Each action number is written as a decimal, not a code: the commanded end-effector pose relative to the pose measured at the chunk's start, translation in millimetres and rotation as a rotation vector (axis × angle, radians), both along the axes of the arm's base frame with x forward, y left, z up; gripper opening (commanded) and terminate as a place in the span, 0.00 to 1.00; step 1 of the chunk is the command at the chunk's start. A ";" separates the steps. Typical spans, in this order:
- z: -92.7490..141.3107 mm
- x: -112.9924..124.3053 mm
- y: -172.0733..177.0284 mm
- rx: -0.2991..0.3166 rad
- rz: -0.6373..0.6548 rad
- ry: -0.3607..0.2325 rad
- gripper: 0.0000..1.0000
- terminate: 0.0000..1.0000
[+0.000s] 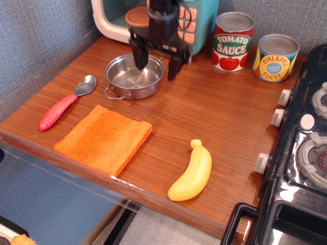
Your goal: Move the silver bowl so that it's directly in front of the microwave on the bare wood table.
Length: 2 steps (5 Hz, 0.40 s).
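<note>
The silver bowl (134, 77) sits on the bare wood table (214, 117), just in front of the teal and cream microwave (110, 20) at the back. My gripper (156, 64) hangs open above the bowl's right rim, one finger (140, 57) over the bowl's inside, the other (173, 66) outside to the right. It holds nothing. The arm hides the right edge of the microwave's door and part of its pink buttons.
A red-handled spoon (65, 103) lies left of the bowl. An orange cloth (103, 138) lies at the front left, a yellow banana (192, 172) at the front middle. Tomato sauce (233, 41) and pineapple (276, 57) cans stand at the back right. A black stove (296, 153) fills the right.
</note>
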<state>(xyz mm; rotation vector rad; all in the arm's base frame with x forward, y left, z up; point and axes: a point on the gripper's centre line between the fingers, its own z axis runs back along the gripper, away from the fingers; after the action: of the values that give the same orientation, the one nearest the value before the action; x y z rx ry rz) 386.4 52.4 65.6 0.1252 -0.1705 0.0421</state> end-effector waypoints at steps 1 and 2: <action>59.8 -50.2 -0.2 -0.078 0.024 -0.127 1.00 0.00; 51.2 -69.4 -1.8 -0.091 -0.009 -0.090 1.00 0.00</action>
<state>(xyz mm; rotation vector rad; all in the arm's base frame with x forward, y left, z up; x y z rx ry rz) 317.3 44.4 98.7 0.0229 -0.2012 0.0405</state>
